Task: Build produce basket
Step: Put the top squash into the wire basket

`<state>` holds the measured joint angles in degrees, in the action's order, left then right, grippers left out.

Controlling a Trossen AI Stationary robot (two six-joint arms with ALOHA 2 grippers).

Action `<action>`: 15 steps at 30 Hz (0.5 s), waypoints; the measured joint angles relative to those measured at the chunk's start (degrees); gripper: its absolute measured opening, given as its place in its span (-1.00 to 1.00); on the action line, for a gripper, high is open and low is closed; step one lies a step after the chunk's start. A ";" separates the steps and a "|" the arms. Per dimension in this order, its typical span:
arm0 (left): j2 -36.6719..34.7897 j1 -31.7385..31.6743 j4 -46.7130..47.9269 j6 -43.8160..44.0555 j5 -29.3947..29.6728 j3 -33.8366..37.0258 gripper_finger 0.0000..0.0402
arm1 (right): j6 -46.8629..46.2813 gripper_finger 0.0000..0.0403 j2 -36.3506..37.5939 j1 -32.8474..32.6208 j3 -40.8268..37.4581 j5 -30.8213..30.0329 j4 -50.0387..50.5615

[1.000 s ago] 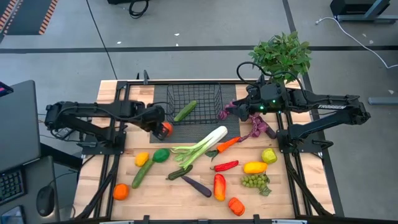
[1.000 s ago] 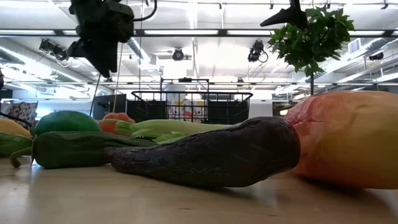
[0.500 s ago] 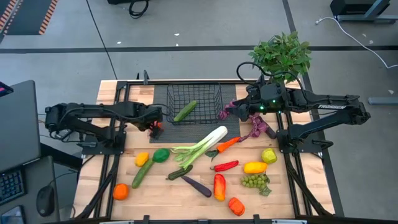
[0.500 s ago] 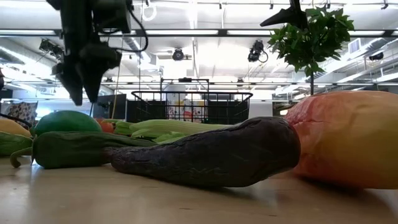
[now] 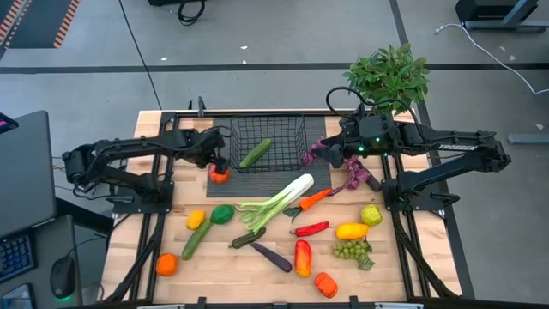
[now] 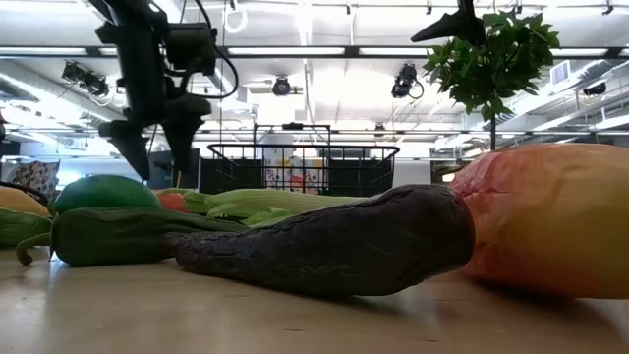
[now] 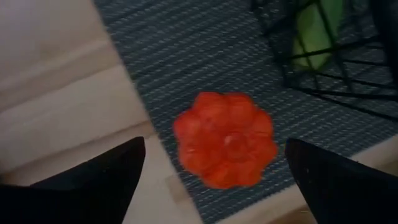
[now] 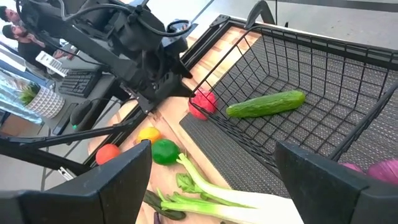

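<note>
Left gripper (image 7: pixel 214 171) open above red tomato (image 7: pixel 225 139)

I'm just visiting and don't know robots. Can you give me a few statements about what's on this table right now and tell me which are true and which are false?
1. A cucumber lies inside the wire basket. True.
2. The left gripper is squeezing the red-orange tomato. False: its fingers are spread wide, and the tomato lies free on the dark mat beside the basket.
3. The leek is in the basket. False: it lies on the table, in front of the basket.
4. The right gripper hangs by the basket's right end with its fingers open and empty. True.
5. The green grapes lie outside the basket. True.
</note>
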<state>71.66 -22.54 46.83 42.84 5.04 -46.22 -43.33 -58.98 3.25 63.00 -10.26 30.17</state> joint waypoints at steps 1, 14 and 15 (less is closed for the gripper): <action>0.63 -0.06 -0.84 -0.02 -0.63 0.00 0.98 | 0.00 0.71 0.00 0.00 0.00 0.00 0.00; 11.79 3.50 -3.86 -3.48 -3.13 -0.02 0.99 | -2.51 0.71 0.02 -0.07 0.00 0.02 0.09; 12.51 3.64 -3.89 -3.50 -3.15 -0.02 0.99 | -2.96 0.71 0.02 -0.07 0.00 0.00 0.09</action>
<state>84.18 -18.90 42.93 39.34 1.88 -46.24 -46.29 -58.96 3.18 63.00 -10.26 30.26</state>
